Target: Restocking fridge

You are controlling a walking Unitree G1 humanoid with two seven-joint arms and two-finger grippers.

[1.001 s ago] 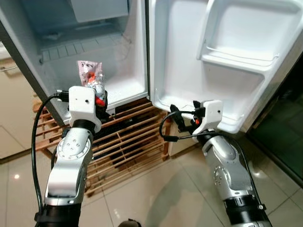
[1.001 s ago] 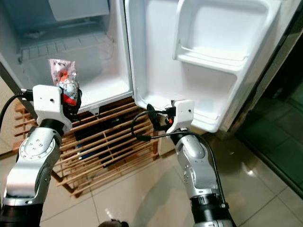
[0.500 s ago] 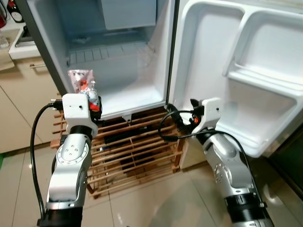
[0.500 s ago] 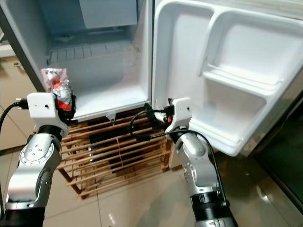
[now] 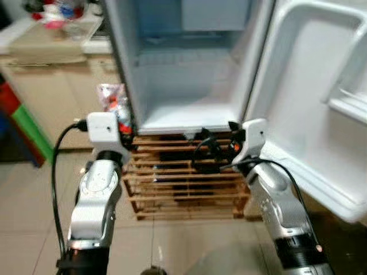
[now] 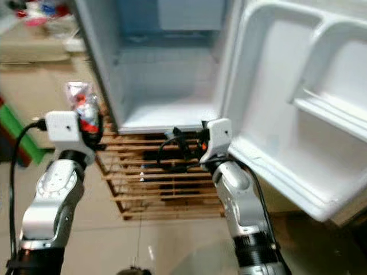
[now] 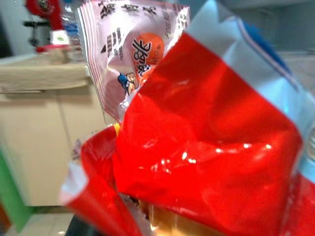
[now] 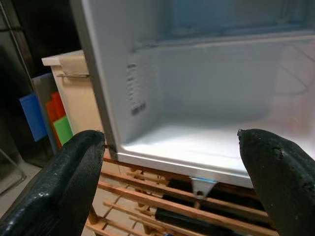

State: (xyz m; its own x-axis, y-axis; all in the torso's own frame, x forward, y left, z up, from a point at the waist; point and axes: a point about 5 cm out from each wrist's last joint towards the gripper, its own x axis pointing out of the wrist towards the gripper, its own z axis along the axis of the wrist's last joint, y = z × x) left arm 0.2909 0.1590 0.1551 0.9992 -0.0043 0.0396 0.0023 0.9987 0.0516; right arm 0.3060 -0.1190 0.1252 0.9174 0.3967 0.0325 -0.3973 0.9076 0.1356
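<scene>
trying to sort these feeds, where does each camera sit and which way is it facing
Left eye and right eye views: on the head, looking forward and down at the open fridge, its door and the wooden rack; both silver arms show, left gripper holding a snack packet.
Left wrist view: along the left gripper, the red snack packet close up, a cabinet behind.
Right wrist view: between the right gripper's open jaws, into the fridge.
Shared: fridge floor and rack appear in eye and right wrist views.

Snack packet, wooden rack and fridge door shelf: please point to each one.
snack packet (image 5: 110,98), left eye view, on its crinkled top.
wooden rack (image 5: 172,195), left eye view, on a middle slat.
fridge door shelf (image 6: 335,114), right eye view, on its front rail.
</scene>
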